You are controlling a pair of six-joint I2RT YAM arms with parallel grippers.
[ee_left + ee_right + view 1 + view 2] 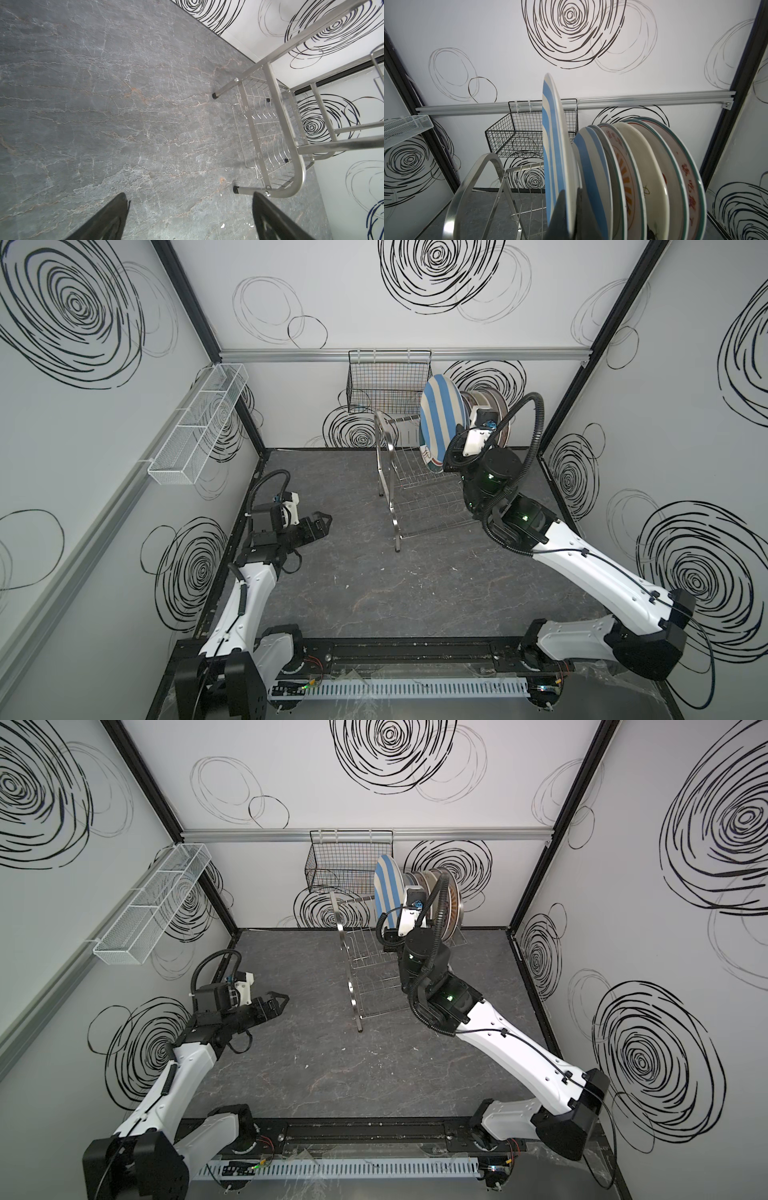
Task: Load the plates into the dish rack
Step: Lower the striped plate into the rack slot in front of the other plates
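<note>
Over the dish rack [399, 489], beside racked plates [654, 176], a striped plate [438, 418] stands on edge. Right hand [571, 197] pinches its rim; left hand [189, 194] spread.

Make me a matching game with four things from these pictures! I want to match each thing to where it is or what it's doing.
Things:
1. raised striped plate
2. black wire basket
3. white mesh basket
4. left gripper

Matches:
A. open, holding nothing
B. hangs on the back wall
C. held upright by the right gripper
D. hangs on the side wall

Pairs: 1-C, 2-B, 3-D, 4-A
</note>
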